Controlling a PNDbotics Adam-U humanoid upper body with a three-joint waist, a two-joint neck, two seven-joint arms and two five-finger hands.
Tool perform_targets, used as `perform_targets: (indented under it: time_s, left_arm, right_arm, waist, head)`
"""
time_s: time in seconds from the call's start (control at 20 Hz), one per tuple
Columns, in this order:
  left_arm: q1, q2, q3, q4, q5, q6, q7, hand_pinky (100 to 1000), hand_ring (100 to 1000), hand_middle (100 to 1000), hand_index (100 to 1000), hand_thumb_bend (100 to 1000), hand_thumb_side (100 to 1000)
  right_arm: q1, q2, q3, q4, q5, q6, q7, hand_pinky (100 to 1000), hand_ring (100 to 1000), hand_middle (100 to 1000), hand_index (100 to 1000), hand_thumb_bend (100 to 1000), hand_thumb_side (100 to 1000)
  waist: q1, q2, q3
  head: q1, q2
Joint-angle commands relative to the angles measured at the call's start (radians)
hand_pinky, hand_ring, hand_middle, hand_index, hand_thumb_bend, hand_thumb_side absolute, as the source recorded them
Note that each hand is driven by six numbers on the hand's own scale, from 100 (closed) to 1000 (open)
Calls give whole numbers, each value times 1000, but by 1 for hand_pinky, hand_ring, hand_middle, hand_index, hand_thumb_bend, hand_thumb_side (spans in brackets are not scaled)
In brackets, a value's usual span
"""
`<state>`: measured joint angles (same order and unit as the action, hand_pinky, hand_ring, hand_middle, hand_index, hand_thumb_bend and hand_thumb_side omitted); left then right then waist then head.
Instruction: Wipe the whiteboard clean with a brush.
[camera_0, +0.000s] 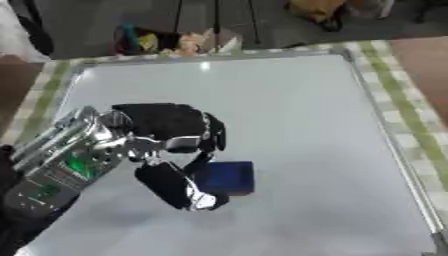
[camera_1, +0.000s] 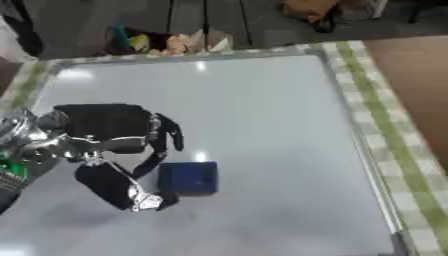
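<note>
Left hand comes in from the lower left, low over the whiteboard. Fingers curled above, thumb below, in the air above the blue brush; they do not pinch it yet — they are still clear of it. Right hand shows in neither view.

Brush: a small dark-blue block lying flat on the board, lower middle. Likely light and stiff-bodied (an eraser block, probably with a soft felt underside), so it should slide easily on the glossy board and could skid away if nudged from one side only. Best hold, by my judgement: across the two opposite side faces, thumb on one and fingers on the other, pad kept flat down.

Room: the board looks already blank; glare spots only. Wide open surface to the right and toward the far end. The metal frame along the right is a lip to stop short of.

Beyond the frame, checked cloth on the table; farther off, clutter on the floor.
</note>
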<state>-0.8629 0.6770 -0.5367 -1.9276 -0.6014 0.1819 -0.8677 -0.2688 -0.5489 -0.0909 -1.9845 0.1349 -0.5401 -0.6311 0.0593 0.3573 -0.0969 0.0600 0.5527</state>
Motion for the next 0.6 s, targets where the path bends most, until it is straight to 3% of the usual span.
perform_targets:
  time_s: [0.05,0.6]
  left_arm:
    - [-9,10,35,-27,-21,6,-35,605,692,764,299,341,610]
    - [-7,-13,26,-7,-56,7,-31,597,680,776,285,354,596]
  right_arm:
    - [-7,-10,-2,-15,8,-5,-8,714,688,569,768,100,783]
    - [-10,-4,2,-15,13,-2,-6,715,687,567,769,100,785]
  waist:
    - [-4,-15,0]
    - [-4,-9,-3]
  head:
    - [2,-3]
    - [5,-10]
